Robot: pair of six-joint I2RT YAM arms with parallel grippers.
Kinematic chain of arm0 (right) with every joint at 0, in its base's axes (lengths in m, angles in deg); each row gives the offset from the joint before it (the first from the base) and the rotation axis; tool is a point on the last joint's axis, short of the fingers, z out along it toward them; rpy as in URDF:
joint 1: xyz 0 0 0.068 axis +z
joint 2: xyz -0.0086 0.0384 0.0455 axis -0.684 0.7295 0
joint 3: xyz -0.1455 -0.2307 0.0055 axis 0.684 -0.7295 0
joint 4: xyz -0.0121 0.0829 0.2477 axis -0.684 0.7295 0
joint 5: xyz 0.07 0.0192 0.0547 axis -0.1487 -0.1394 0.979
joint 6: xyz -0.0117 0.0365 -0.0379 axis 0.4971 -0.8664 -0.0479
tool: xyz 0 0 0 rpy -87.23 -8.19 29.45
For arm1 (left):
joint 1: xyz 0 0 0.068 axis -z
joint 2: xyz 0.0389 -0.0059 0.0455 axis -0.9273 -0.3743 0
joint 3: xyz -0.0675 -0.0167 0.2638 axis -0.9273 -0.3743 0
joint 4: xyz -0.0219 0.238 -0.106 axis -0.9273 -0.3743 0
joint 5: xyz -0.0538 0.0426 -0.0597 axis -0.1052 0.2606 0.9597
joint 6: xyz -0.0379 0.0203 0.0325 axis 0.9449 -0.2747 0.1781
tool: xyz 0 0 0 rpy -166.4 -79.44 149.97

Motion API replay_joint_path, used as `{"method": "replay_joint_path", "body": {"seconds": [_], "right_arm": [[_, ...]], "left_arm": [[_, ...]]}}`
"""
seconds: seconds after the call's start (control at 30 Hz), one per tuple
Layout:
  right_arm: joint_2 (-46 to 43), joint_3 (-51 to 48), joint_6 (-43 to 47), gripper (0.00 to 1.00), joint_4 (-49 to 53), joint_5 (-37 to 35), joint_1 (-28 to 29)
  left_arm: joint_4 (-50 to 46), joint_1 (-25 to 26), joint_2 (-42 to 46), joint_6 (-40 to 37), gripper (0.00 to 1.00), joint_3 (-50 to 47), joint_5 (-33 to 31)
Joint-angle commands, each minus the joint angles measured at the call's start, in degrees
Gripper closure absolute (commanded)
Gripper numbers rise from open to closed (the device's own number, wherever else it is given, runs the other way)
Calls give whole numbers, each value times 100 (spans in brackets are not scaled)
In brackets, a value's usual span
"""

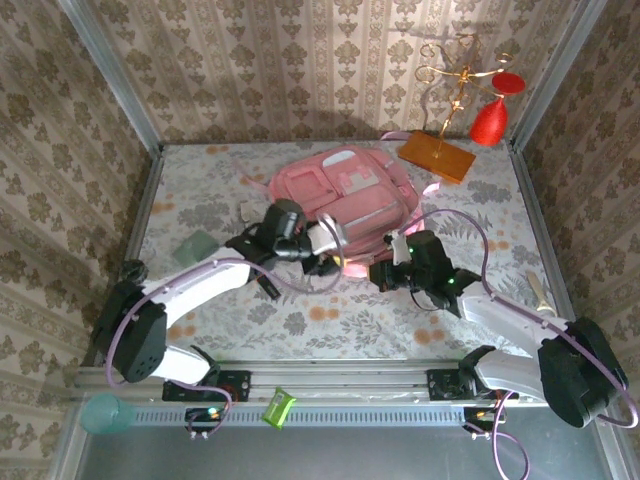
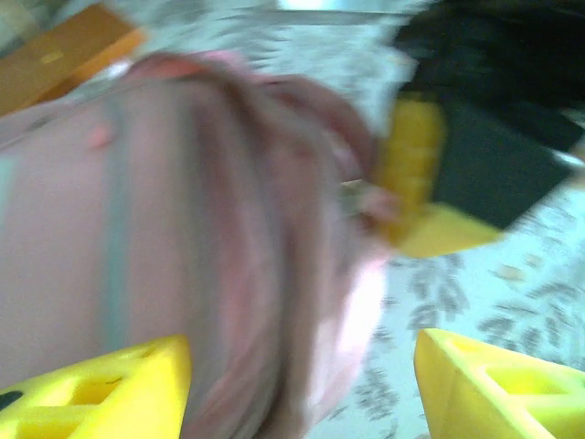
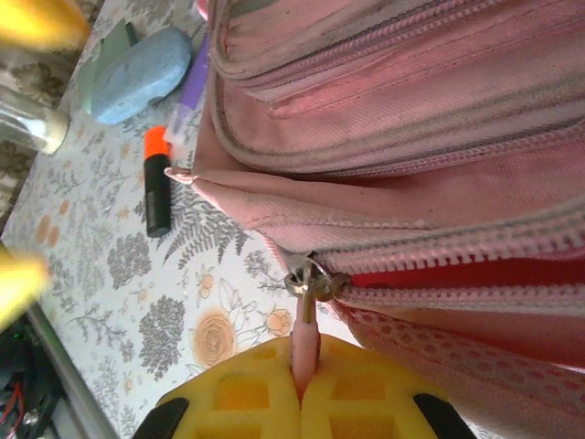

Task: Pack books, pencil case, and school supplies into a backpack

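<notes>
Unzipping step: the right fingers (image 3: 366,389) are pressed together on the pink zip pull (image 3: 306,343) of the backpack (image 3: 411,137). Opening a pocket for packing is therefore judged to be the step in hand.
Zip state: the slider (image 3: 311,279) sits at 12 o'clock from the right fingers, just beyond their tips. A red gap shows along the teeth at 3 o'clock of it, so that stretch looks parted.
Left fingers: the left fingers (image 2: 101,393) stand spread wide, with pink fabric between them in a blurred wrist view. Whether either pad touches the fabric cannot be told.
Backpack place: in the top view the backpack (image 1: 345,185) lies flat at the middle of the desk (image 1: 300,325). It is at 12 o'clock from both sets of fingers, which meet its near edge.
Supplies: the short black-and-orange pen (image 3: 157,187) lies on the desk at 10 o'clock from the right fingers, just beside the backpack's corner. The purple pen (image 3: 195,78) lies at 11 o'clock against the backpack's edge, and a blue-grey rounded item (image 3: 132,73) is beside it.
Next move: it probably calls for drawing the pull along the line of the teeth rather than upward. The left fingers would need to close on the fabric to brace the soft backpack against sliding.
</notes>
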Motion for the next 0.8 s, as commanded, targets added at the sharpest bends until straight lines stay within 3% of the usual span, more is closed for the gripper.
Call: {"method": "replay_joint_path", "body": {"seconds": [0.0,0.1,0.2,0.33,0.43,0.5,0.63,0.77], "right_arm": [[-25,281,232,100,-136,558,39],[-12,310,253,100,-171,670,42],[32,329,261,100,-268,855,43],[-46,368,445,100,-20,942,43],[-186,294,545,100,298,831,-63],[-291,199,372,100,487,629,-300],[-409,190,-67,100,1397,-555,-755],[-406,451,-107,100,2015,-1581,-822]], "left_arm": [[-344,33,-437,-1363,36,217,580],[-247,166,-772,-1457,41,457,499],[-375,268,-1098,-1540,52,776,433],[-281,244,-1359,-1542,73,899,114],[-407,103,-1354,-1607,99,875,129],[-562,-31,-1239,-1777,100,744,191],[-766,-310,-818,-2306,100,303,385],[-1131,-457,-538,-2791,100,159,186]]}}
